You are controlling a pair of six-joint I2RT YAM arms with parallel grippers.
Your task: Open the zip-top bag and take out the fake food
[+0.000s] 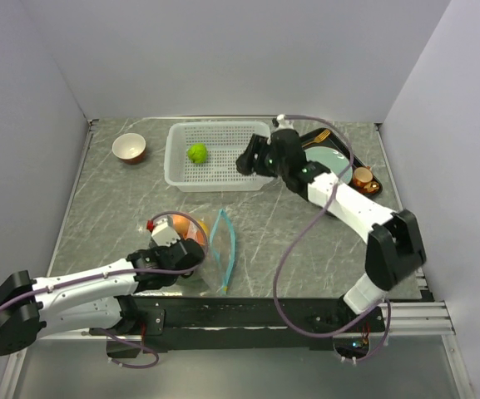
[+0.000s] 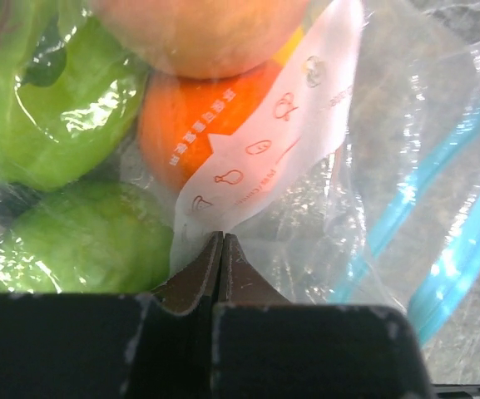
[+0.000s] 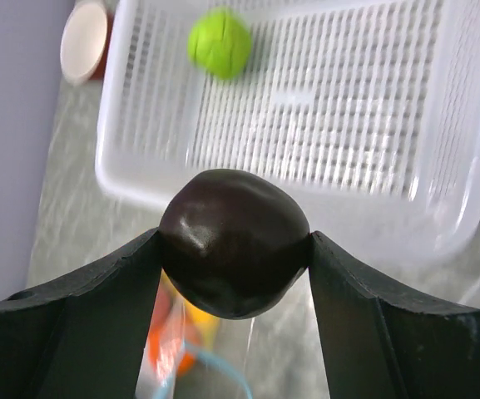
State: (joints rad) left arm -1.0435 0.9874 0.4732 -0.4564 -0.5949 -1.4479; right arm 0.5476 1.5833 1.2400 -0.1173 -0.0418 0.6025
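The zip-top bag (image 1: 221,249) lies at the near middle of the table, its teal zip strip (image 2: 423,191) on the right side. Fake food shows through the plastic: an orange (image 2: 198,125), a peach (image 2: 198,33) and two green fruits (image 2: 56,125). My left gripper (image 2: 221,237) is shut, pinching the clear plastic next to the white label. My right gripper (image 3: 235,237) is shut on a dark brownish fake food piece (image 3: 233,249), held in the air in front of the white basket's near wall (image 3: 306,208). In the top view the right gripper (image 1: 252,162) is at the basket's right end.
A green round fruit (image 1: 197,153) lies in the white perforated basket (image 1: 173,158). A small bowl (image 1: 129,148) stands at the back left. A dark tray with a pale plate (image 1: 327,156) and a small brown cup (image 1: 363,177) sits at the back right.
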